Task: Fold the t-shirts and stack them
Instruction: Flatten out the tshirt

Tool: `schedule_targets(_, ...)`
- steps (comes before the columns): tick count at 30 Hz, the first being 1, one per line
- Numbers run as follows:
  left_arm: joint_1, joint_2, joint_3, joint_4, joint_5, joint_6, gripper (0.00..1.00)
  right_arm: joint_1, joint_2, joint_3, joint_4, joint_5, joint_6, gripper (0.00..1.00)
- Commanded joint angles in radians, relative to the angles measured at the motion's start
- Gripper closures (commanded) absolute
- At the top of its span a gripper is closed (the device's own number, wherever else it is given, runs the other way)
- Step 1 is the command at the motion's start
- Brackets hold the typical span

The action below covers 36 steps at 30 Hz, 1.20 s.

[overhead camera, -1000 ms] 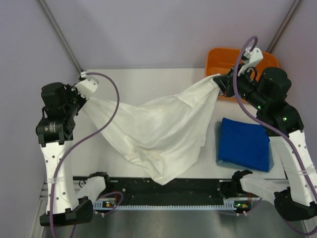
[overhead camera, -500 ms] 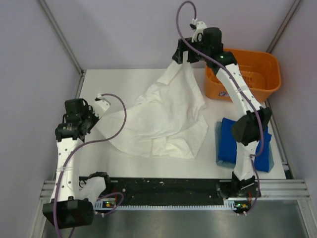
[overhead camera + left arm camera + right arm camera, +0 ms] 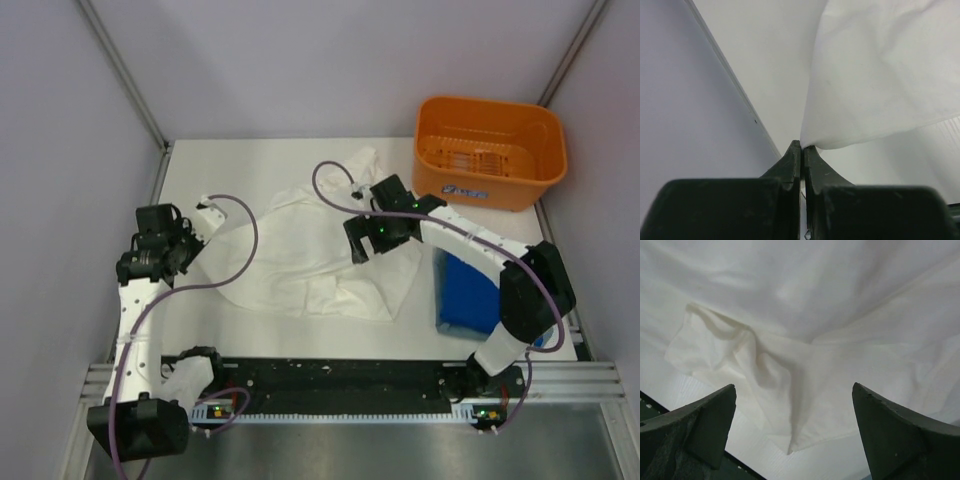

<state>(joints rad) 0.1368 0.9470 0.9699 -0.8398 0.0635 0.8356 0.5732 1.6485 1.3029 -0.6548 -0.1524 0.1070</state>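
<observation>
Left fingers (image 3: 799,150) pinch white shirt (image 3: 300,250) edge; right fingers (image 3: 356,244) wide apart, empty, above shirt.

Overhead view looks down from behind; wrist views closely face the white shirt (image 3: 300,262).

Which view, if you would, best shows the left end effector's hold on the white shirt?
Left wrist: the left end effector is shut on a corner of the white shirt. Top external shows it small; right wrist, only cloth.
</observation>
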Motion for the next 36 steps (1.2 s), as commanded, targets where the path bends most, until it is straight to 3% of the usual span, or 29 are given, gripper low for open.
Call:
schedule_targets(1, 0.006, -0.004, -0.016, 0.036, 0.016, -0.009, 1.0, 0.039, -0.053, -0.164, 0.134, -0.036, 0.085, 0.08)
schedule_targets(4, 0.006, -0.008, -0.023, 0.028, 0.019, -0.012, 1.0, 0.039, -0.044, -0.252, 0.208, -0.12, 0.117, 0.27)
schedule_targets(9, 0.006, -0.011, -0.033, 0.024, 0.006, -0.009, 1.0, 0.04, -0.036, -0.339, 0.293, -0.248, 0.157, 0.36)
schedule_targets(12, 0.006, -0.01, -0.034, 0.027, 0.004, -0.006, 1.0, 0.04, -0.041, -0.363, 0.332, -0.285, 0.174, 0.5)
schedule_targets(14, 0.006, -0.01, -0.034, 0.027, 0.005, -0.006, 1.0, 0.04, -0.044, -0.373, 0.346, -0.315, 0.183, 0.62)
schedule_targets(17, 0.006, -0.013, -0.033, 0.024, -0.001, -0.007, 1.0, 0.042, -0.062, -0.373, 0.33, -0.3, 0.184, 0.98)
schedule_targets(22, 0.006, -0.011, -0.02, 0.061, -0.126, -0.018, 1.0, 0.039, -0.214, -0.298, 0.166, -0.224, 0.151, 1.0)
schedule_targets(26, 0.007, -0.016, 0.076, -0.039, -0.175, -0.007, 1.0, 0.04, -0.439, -0.139, -0.075, -0.17, 0.044, 1.0)
schedule_targets(31, 0.007, -0.031, 0.34, -0.278, -0.148, -0.016, 1.0, 0.04, -0.694, 0.073, -0.27, -0.101, -0.036, 1.0)
schedule_targets(36, 0.006, -0.021, 0.655, -0.461, -0.168, -0.012, 1.0, 0.04, -0.829, 0.304, -0.293, -0.096, -0.023, 1.0)
